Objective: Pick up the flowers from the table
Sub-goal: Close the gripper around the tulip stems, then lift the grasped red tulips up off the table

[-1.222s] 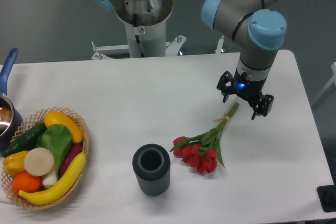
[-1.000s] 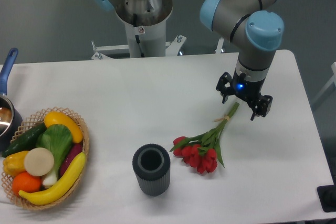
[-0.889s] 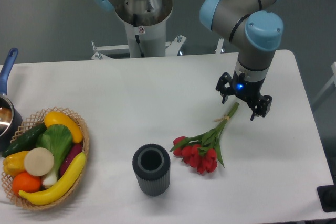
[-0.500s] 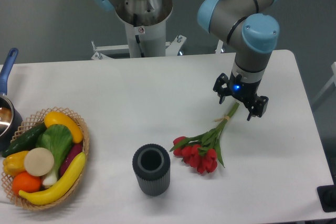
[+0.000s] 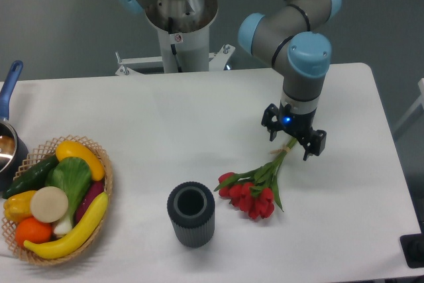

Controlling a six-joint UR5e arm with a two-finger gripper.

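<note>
The flowers (image 5: pixel 255 190), red tulips with green stems and a tan band, lie on the white table (image 5: pixel 199 117) right of centre, stems pointing up-right. My gripper (image 5: pixel 291 142) is open and hangs over the stem ends, one finger on each side of them. The fingers do not touch the stems that I can tell.
A dark ribbed cylindrical vase (image 5: pixel 191 214) stands upright left of the tulip heads. A wicker basket (image 5: pixel 106 183) of toy fruit and vegetables sits at the front left. A pot with a blue handle (image 5: pixel 11 84) is at the left edge.
My gripper has moved left and slightly toward the front, from right of the stem ends to over them. It stays open. The flowers have not moved.
</note>
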